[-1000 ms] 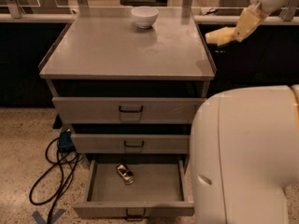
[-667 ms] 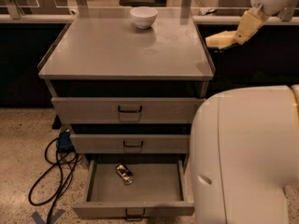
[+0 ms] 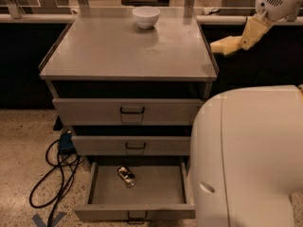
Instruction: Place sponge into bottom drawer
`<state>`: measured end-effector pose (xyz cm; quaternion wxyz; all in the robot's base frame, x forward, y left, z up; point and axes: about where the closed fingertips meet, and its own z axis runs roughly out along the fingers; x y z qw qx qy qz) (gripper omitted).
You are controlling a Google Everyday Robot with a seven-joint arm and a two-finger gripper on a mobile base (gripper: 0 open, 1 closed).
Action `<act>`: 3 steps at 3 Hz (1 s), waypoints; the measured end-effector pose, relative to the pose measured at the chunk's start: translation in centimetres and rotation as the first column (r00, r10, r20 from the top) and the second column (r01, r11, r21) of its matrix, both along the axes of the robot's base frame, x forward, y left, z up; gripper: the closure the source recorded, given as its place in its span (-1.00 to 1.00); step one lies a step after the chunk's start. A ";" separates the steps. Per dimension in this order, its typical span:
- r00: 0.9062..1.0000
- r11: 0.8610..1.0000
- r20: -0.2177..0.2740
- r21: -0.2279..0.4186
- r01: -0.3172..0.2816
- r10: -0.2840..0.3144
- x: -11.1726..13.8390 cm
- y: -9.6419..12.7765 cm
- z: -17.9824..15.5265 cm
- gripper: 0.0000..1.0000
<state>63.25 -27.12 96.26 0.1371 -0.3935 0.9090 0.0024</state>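
Observation:
My gripper (image 3: 240,42) hangs at the upper right, just past the right edge of the grey cabinet top (image 3: 128,51) and above its level. Its tan fingers (image 3: 253,30) are shut on the sponge (image 3: 224,46), a pale-yellow pad that sticks out to the left toward the cabinet. The bottom drawer (image 3: 137,212) is pulled open far below and to the left of the gripper. A small shiny can-like object (image 3: 126,175) lies inside it. My body hides the drawer's right end.
A white bowl (image 3: 146,16) stands at the back of the cabinet top. The two upper drawers (image 3: 132,110) are shut. My white body (image 3: 251,160) fills the lower right. A black cable and a blue plug (image 3: 61,160) lie on the floor at left.
The gripper with the sponge has drifted slightly right and down. Nothing else has moved.

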 end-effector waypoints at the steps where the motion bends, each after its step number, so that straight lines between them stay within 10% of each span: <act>1: 0.998 0.999 -0.054 0.015 -0.040 0.041 -4.1 0.6 0.2 1.00; 3: 0.993 0.996 -0.090 0.060 -0.065 0.070 -11.1 0.7 0.6 1.00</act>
